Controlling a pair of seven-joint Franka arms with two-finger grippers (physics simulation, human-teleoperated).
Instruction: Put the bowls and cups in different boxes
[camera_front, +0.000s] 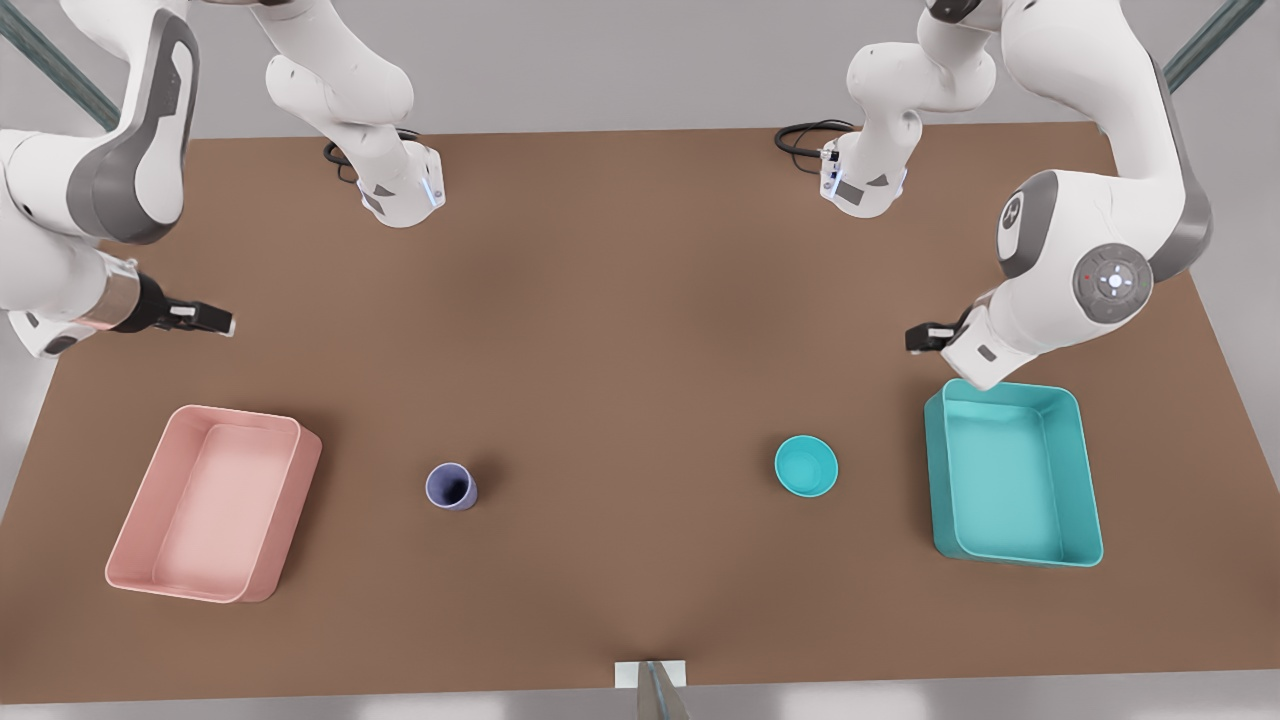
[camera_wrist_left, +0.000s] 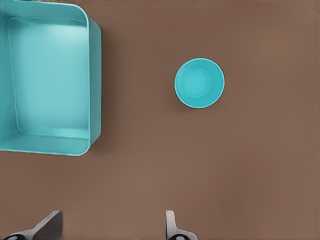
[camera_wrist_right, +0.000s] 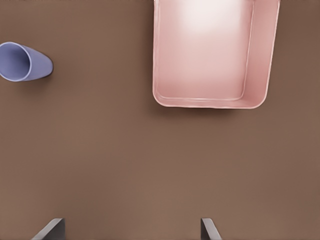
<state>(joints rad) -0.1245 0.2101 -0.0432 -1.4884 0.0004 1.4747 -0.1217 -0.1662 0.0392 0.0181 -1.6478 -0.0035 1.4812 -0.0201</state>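
While the cup (camera_front: 451, 487) and bowl (camera_front: 806, 466) wait on the bench (camera_front: 640, 300), both spread hands, left hand (camera_front: 922, 338) and right hand (camera_front: 203, 317), must next descend to grasp.

Table (camera_front: 640, 330): matt brown surface, smooth, no grain seen. Pink box (camera_front: 150, 560) and teal box (camera_front: 1085, 480): smooth plastic, a soft sheen noted on the floors. Bowl (camera_front: 806, 466): plain teal plastic, smooth, satin. Cup (camera_front: 451, 487): lavender plastic, matt. Arms (camera_front: 1060, 290): glossy white shells, grey matt joint covers.
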